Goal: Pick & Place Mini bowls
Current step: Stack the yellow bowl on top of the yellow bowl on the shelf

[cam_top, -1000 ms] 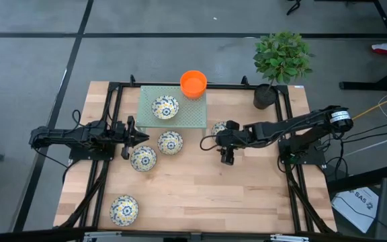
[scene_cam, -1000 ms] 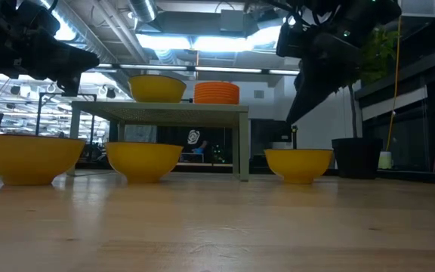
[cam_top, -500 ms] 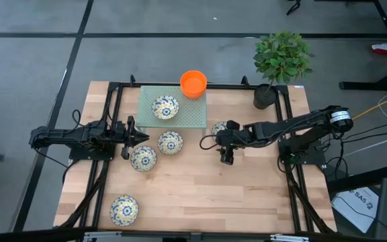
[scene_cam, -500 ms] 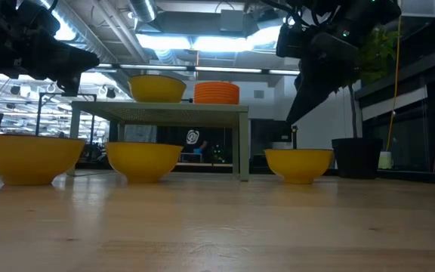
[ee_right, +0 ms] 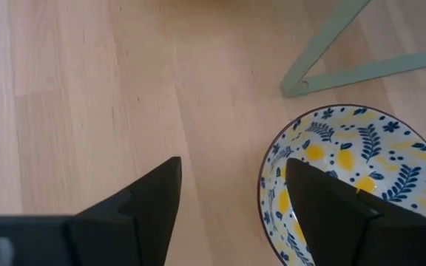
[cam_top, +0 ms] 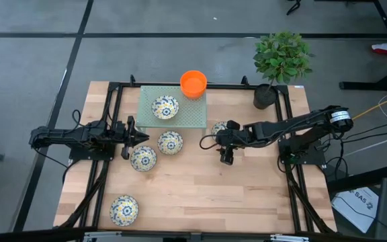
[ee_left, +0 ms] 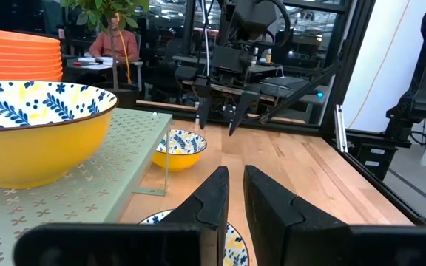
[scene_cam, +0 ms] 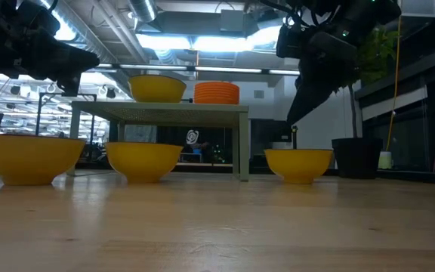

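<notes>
Floral mini bowls, white inside and yellow outside, rest on their bases on the wooden table (cam_top: 200,195): one (cam_top: 170,142), one (cam_top: 143,158), one at the near left (cam_top: 123,209), one (cam_top: 218,127) by my right gripper. Another (cam_top: 165,107) sits on the green perforated stand (cam_top: 190,114). A stack of orange bowls (cam_top: 193,83) is on the stand's far right corner. My right gripper (ee_right: 231,185) is open, pointing down, above the rim of the floral bowl (ee_right: 353,177) without touching it. My left gripper (ee_left: 235,196) is shut, level, above the bowl (ee_left: 198,225).
A dark plant pot (cam_top: 264,96) with a green plant stands at the table's far right corner. Black frame rails (cam_top: 109,121) run along the table's left and right sides. A person (ee_left: 117,44) sits in the room beyond the table. Bare wood lies toward the near edge.
</notes>
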Controlling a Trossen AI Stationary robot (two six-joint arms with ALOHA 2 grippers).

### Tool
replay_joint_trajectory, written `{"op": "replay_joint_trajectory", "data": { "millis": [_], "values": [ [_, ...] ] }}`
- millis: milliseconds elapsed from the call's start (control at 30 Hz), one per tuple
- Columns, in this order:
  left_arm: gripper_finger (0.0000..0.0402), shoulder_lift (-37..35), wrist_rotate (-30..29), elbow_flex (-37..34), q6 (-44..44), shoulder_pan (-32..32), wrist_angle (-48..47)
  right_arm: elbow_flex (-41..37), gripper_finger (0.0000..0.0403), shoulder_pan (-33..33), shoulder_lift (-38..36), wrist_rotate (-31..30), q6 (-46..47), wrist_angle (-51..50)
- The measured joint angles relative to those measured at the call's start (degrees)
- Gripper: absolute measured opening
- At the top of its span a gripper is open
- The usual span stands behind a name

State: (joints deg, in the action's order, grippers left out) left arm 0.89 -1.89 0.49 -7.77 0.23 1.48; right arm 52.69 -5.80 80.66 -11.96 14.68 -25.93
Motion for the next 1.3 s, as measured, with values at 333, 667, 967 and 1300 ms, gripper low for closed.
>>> {"op": "replay_joint_trajectory", "data": {
  "millis": [333,667,967,1300],
  "values": [
    [0.0038,0.0,0.0,0.0,0.0,0.0,0.0,0.0,0.0243,0.0,0.0,0.1,-0.2,0.0],
    [0.0038,0.0,0.0,0.0,0.0,0.0,0.0,0.0,0.0243,-0.1,0.0,0.0,-0.2,-0.5],
    [0.0038,0.0,0.0,0.0,0.0,0.0,0.0,0.0,0.0243,-0.1,2.7,0.0,-1.8,-1.9],
    [0.0038,0.0,0.0,0.0,0.0,0.0,0.0,0.0,0.0243,-0.1,7.0,0.0,-4.6,-0.7]
  ]
}}
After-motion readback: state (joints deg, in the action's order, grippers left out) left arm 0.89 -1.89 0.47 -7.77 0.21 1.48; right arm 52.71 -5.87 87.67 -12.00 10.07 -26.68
